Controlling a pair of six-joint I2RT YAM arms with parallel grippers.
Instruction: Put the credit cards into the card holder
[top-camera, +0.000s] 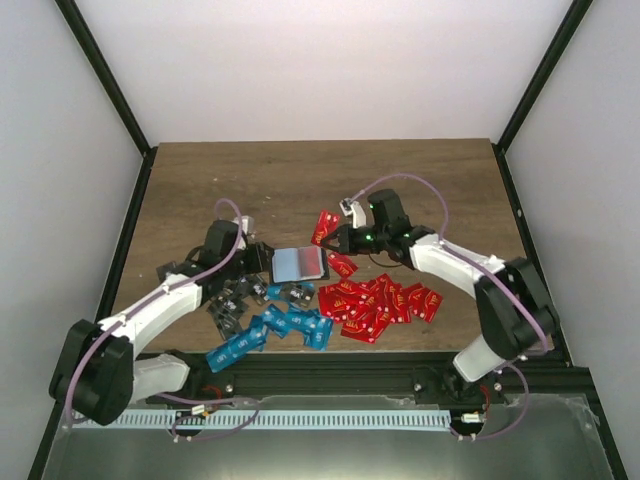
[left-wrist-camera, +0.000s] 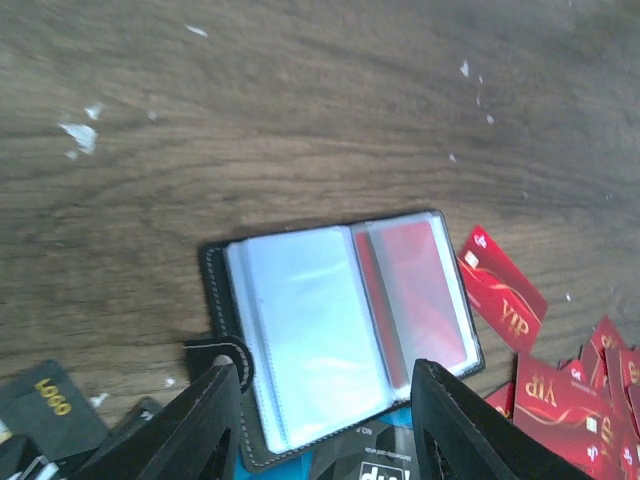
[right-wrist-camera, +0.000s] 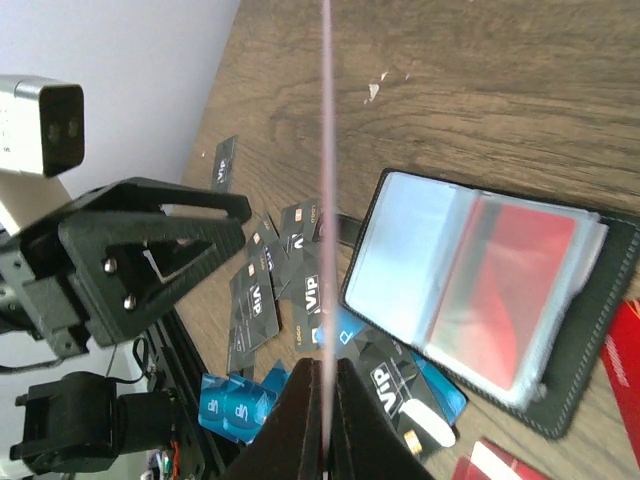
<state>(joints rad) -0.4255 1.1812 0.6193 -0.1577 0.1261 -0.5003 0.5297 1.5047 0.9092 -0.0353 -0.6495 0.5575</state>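
The card holder (top-camera: 298, 263) lies open on the table, its pale clear sleeves up; the right-hand sleeve holds a red card (left-wrist-camera: 415, 290). My left gripper (left-wrist-camera: 325, 425) is open, its fingers (left-wrist-camera: 195, 420) straddling the holder's (left-wrist-camera: 300, 330) near edge by the strap tab; I cannot tell whether they touch it. My right gripper (right-wrist-camera: 325, 420) is shut on a red credit card (top-camera: 325, 228), seen edge-on as a thin pink line (right-wrist-camera: 326, 200), just right of the holder (right-wrist-camera: 490, 290). Loose credit cards lie around: red (top-camera: 380, 300), blue (top-camera: 275, 330) and dark (top-camera: 225, 305).
Dark VIP cards (right-wrist-camera: 255, 300) and blue ones (right-wrist-camera: 230, 405) lie partly under the holder's near edge. Red cards (left-wrist-camera: 500, 295) spread to its right. The left gripper (right-wrist-camera: 150, 240) stands close beside the holder. Black frame posts and white walls enclose the wooden table (top-camera: 300, 180).
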